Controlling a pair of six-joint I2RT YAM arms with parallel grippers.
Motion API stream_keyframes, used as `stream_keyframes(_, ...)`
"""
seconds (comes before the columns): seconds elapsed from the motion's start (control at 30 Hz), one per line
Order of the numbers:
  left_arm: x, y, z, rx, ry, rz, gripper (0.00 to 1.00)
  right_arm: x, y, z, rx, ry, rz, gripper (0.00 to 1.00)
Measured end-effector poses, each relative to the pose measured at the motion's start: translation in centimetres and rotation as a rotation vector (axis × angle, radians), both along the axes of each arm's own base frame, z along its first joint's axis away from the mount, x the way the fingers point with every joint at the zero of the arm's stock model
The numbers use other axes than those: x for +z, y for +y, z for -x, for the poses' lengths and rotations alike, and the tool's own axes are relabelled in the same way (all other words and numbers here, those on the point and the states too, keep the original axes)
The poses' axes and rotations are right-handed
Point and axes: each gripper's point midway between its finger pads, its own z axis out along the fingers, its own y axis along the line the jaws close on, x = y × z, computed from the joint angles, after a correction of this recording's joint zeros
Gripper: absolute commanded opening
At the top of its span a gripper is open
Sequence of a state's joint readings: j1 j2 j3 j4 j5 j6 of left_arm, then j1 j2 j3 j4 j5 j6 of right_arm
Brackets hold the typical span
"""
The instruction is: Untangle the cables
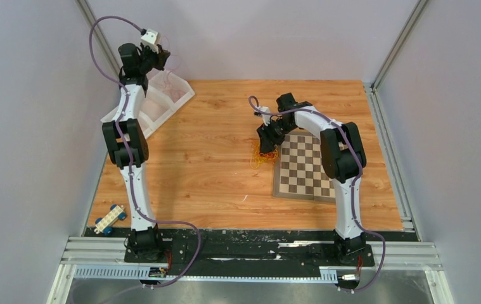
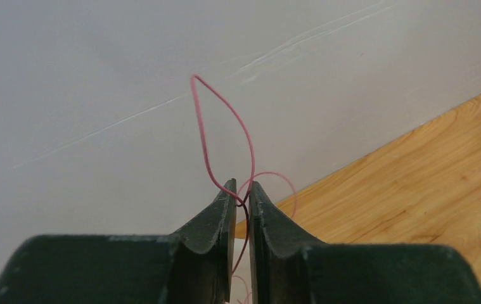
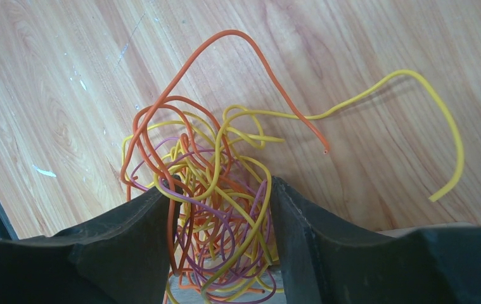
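Observation:
The cables (image 1: 260,156) are a small tangle of yellow, orange and purple strands on the wooden table, at the left edge of the chessboard (image 1: 304,166). My right gripper (image 1: 267,140) is low over the tangle. In the right wrist view it (image 3: 220,187) is open, with the bunch (image 3: 209,158) between its fingers; one orange end (image 3: 269,69) and one yellow end (image 3: 440,120) trail out over the wood. My left gripper (image 1: 154,58) is raised at the far left. In the left wrist view it (image 2: 242,190) is shut on a single thin pink-red strand (image 2: 225,120) that loops above the fingertips.
A white plastic bin (image 1: 168,101) stands at the far left below the left gripper, against the grey wall. A small white toy block car with blue wheels (image 1: 111,219) lies at the near left edge. Grey walls close in both sides.

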State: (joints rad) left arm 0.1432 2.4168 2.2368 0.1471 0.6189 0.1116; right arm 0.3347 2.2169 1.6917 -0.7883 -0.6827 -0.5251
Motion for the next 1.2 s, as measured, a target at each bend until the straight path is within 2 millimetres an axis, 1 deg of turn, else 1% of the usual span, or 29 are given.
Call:
stream_keyframes(0.03,0.1,0.1,0.0,0.002,-0.006,-0.002,0.33,0.0,0.0,0.0,-0.001,0.0,0.0,0.57)
stream_keyframes(0.07,0.2,0.2,-0.1,0.004,-0.01,0.001,0.36,0.0,-0.1,0.0,-0.001,0.001,0.0,0.57)
stream_keyframes(0.1,0.4,0.3,-0.1,0.004,-0.016,0.003,0.42,0.0,-0.1,0.0,-0.002,0.001,0.0,0.56)
stream_keyframes(0.17,0.5,0.5,-0.1,0.008,-0.023,0.015,0.48,0.0,-0.1,0.0,-0.002,0.002,0.001,0.55)
stream_keyframes(0.23,0.1,0.5,0.1,0.007,-0.015,0.029,0.51,0.0,-0.1,0.0,-0.003,0.003,0.001,0.53)
stream_keyframes(0.3,-1.1,0.7,0.7,0.008,0.018,0.046,0.55,0.0,-0.2,0.0,-0.004,0.003,0.001,0.49)
stream_keyframes(0.37,-2.0,0.9,1.6,0.01,0.052,0.064,0.59,0.0,-0.3,0.1,-0.009,0.011,0.004,0.42)
stream_keyframes(0.4,-2.2,1.1,2.1,0.011,0.069,0.076,0.61,0.0,-0.4,0.2,-0.012,0.019,0.006,0.37)
stream_keyframes(0.43,-2.3,1.1,2.3,0.011,0.075,0.082,0.65,0.0,-0.5,0.2,-0.016,0.026,0.007,0.3)
stream_keyframes(0.47,-2.1,1.6,3.0,0.016,0.089,0.104,0.67,0.0,-0.6,0.3,-0.019,0.031,0.008,0.23)
stream_keyframes(0.53,-1.1,2.2,4.0,0.023,0.094,0.128,0.71,0.0,-0.6,0.4,-0.02,0.039,0.005,0.1)
stream_keyframes(0.57,-0.2,2.6,4.7,0.022,0.092,0.142,0.72,0.0,-0.5,0.6,-0.019,0.048,0.003,0.03)
stream_keyframes(0.6,0.9,3.0,5.5,0.022,0.085,0.147,0.74,0.1,-0.5,0.8,-0.018,0.054,-0.002,0.0)
stream_keyframes(0.67,3.0,3.1,7.1,0.012,0.074,0.143,0.76,0.3,-0.1,1.0,-0.011,0.065,-0.022,0.0)
stream_keyframes(0.73,5.7,3.2,9.5,-0.002,0.065,0.123,0.77,0.6,0.4,1.3,-0.001,0.071,-0.041,0.0)
stream_keyframes(0.83,8.9,2.2,13.2,-0.029,0.05,0.089,0.75,1.5,1.5,1.2,0.02,0.058,-0.07,0.0)
stream_keyframes(0.9,9.9,1.2,15.4,-0.048,0.053,0.072,0.73,2.5,2.6,0.8,0.038,0.033,-0.092,0.0)
stream_keyframes(0.97,10.2,0.3,16.6,-0.055,0.069,0.057,0.73,3.7,3.9,0.3,0.056,-0.001,-0.114,0.0)
stream_keyframes(1.03,9.8,0.1,16.3,-0.034,0.101,0.036,0.73,4.4,4.6,0.0,0.062,-0.022,-0.126,0.0)
stream_keyframes(1.07,9.4,-0.1,15.4,-0.022,0.135,0.022,0.74,4.6,4.9,-0.1,0.066,-0.03,-0.129,0.0)
stream_keyframes(1.1,9.2,0.0,14.2,-0.005,0.148,0.002,0.74,4.7,5.2,0.1,0.07,-0.03,-0.13,0.01)
stream_keyframes(1.17,8.2,0.0,11.6,0.021,0.182,-0.035,0.75,4.6,5.3,0.2,0.072,-0.028,-0.125,0.01)
stream_keyframes(1.2,7.3,-0.1,10.1,0.035,0.201,-0.057,0.75,4.6,5.3,0.1,0.07,-0.03,-0.121,0.01)
